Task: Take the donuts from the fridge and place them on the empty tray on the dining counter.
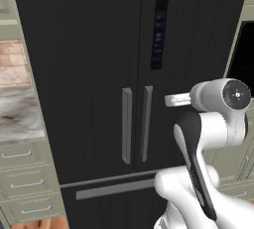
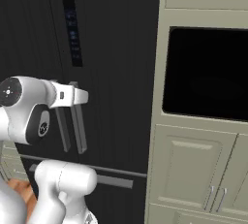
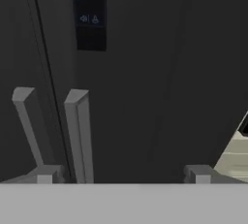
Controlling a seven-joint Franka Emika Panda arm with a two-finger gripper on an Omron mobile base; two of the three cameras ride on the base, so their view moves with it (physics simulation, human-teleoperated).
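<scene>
Two gripper fingertips (image 3: pixel 44 176) spread wide, empty, facing the shut black fridge (image 1: pixel 89 74) | right door handle (image 3: pixel 80 136) stands between them | step: opening the fridge; next: close on that handle, pull | donuts presumably inside | dispenser panel (image 3: pixel 90 12) icons partly readable

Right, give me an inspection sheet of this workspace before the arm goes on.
Surface: marble counter on drawers, left of the fridge.
Job's things: fridge with both doors shut; its two grey handles stand side by side under the dispenser panel. Donuts and tray: nothing seen.
Clutter: nothing seen.
Grippers: gripper open, facing the right door, its fingertips either side of the right handle, not touching.
Cables: nothing seen.
Surroundings: black wall oven in pale cabinets, right of the fridge.
</scene>
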